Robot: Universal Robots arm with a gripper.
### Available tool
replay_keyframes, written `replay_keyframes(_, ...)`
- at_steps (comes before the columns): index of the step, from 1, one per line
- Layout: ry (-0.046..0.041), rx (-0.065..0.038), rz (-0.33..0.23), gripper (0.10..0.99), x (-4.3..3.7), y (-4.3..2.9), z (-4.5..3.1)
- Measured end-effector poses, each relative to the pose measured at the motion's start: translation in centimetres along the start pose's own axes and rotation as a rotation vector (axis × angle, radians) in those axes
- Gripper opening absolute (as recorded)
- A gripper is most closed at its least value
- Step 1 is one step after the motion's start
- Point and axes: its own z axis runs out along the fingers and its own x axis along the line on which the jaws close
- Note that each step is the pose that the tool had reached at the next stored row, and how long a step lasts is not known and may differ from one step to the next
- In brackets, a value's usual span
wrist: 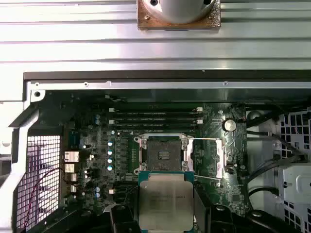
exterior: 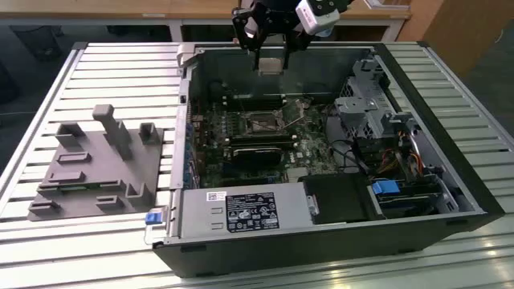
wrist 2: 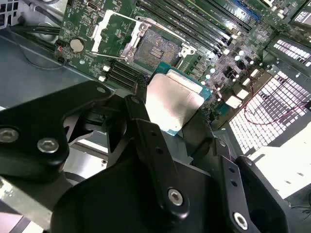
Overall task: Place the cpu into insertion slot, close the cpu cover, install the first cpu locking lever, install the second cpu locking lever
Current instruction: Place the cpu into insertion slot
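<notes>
The cpu point(wrist: 165, 200) is held in the air by the gripper point(exterior: 271, 60), whose black fingers point(wrist 2: 146, 133) are pinched against two opposite edges of it. It is held clear of the insertion slot point(wrist: 164, 151) and is not seated in it. Its silvery metal top is turned up towards both wrist cameras and away from the slot, and the chip is carried flat. In the first wrist view its edges are seen to run roughly parallel to the edges of the slot. No long axis can be made out (the outline is very nearly square). The slot is uncovered, with its paler pin field exposed. The cpu cover point(wrist: 208, 156) is swung open and lies beside the slot, between it and a round coin cell point(wrist: 229, 124). The long black memory slots point(wrist: 155, 116) are found on the side of the slot away from the cpu. In the second wrist view a teal-green rim is shown around the metal top, and the underside of the gripper's linkage is seen close up. In the exterior view the chip is seen raised well apart from the slot, near the rim of the open computer case point(exterior: 321, 248). The case is laid on a slatted metal table point(exterior: 120, 72), and a grey fixture point(exterior: 92, 174) is set outside the case, well apart from the slot, towards the exterior view's left
</notes>
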Motion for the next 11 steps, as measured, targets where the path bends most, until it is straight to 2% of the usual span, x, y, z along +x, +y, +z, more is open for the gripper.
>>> replay_keyframes(11,0.0000,0.000,0.001,0.541,0.00,0.00,0.00)
